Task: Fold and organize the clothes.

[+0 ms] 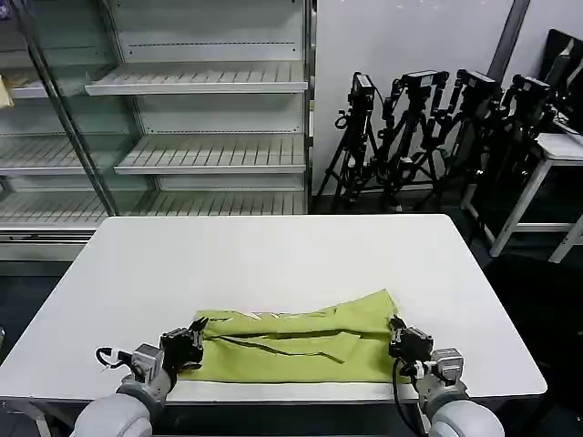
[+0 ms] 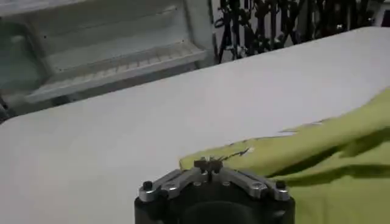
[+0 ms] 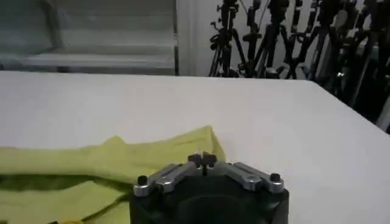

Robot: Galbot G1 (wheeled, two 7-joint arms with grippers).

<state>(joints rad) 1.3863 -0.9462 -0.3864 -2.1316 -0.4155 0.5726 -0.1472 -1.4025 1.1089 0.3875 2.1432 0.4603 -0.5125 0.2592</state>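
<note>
Pinching one T-shirt [image 1: 301, 341], left gripper [image 1: 195, 339] and right gripper [image 1: 397, 340] fingers clamp opposite ends.

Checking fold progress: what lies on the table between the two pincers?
In the head view, the lime-green thin-fabric T-shirt, folded into a band, spans the white tabletop from the left pincer to the right pincer.

Bright, even light falls from above. The white table [image 1: 273, 255] shines with no glare. Soft shadows sit in the T-shirt [image 1: 301, 341] folds. Both wrist views look blurry, maybe out of focus far back.
</note>
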